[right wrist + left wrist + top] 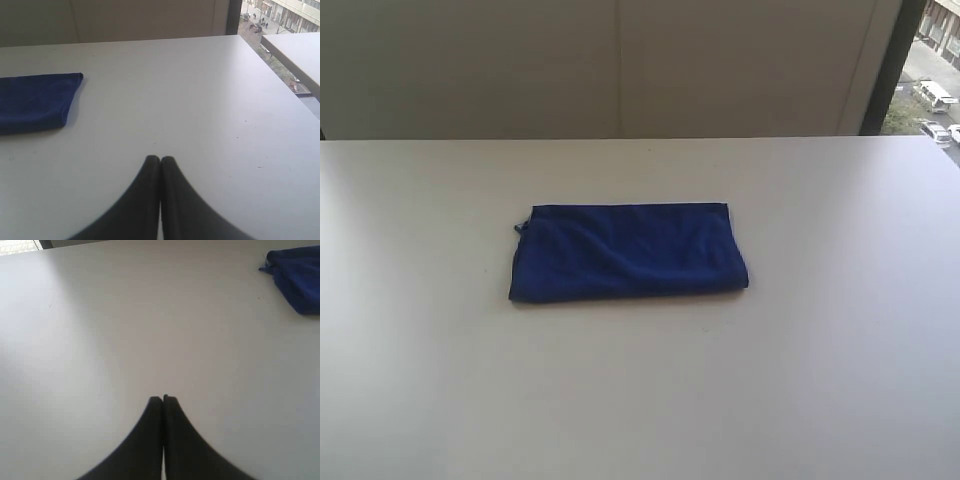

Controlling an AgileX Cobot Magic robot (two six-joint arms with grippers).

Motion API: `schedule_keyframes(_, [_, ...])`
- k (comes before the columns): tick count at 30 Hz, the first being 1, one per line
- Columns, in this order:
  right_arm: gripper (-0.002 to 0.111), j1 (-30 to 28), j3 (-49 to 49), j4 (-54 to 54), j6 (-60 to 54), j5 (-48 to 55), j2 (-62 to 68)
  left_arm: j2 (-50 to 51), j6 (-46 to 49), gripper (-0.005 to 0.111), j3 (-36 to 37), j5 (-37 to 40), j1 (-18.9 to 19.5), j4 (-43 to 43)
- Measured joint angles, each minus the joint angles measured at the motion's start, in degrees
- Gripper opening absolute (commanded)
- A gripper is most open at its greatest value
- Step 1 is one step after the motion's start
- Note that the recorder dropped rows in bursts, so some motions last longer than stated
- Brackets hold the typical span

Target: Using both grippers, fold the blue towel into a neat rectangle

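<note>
While both grippers sit pinched shut and empty, the towel (628, 252) lies flat at the middle of the table (840, 390). It is already a doubled oblong, with its long axis running 9 to 3 o'clock in the exterior view and a small loop (519, 227) at its 10 o'clock corner. The left gripper (163, 399), fingers pressed together, is over bare table well apart from the cloth, which lies ahead toward about 2 o'clock of its own heading; only the loop-end corner shows. The right gripper (160, 159), likewise closed on nothing, has the opposite short end ahead toward about 10 o'clock, also well apart. Neither arm shows in the exterior view, so I cannot tell which is nearer. Any further fold would likely bring 1 short end over the other, each gripper taking its own end. No container is in view.
</note>
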State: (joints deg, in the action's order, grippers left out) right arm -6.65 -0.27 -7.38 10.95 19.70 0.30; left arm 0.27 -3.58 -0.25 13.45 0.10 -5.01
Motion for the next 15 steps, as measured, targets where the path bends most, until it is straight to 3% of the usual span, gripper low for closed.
schedule_keyframes(15, [0.0,0.6,0.0,0.0,0.0,0.1,0.0,0.0,0.0,0.0,0.0,0.0,0.0,0.0])
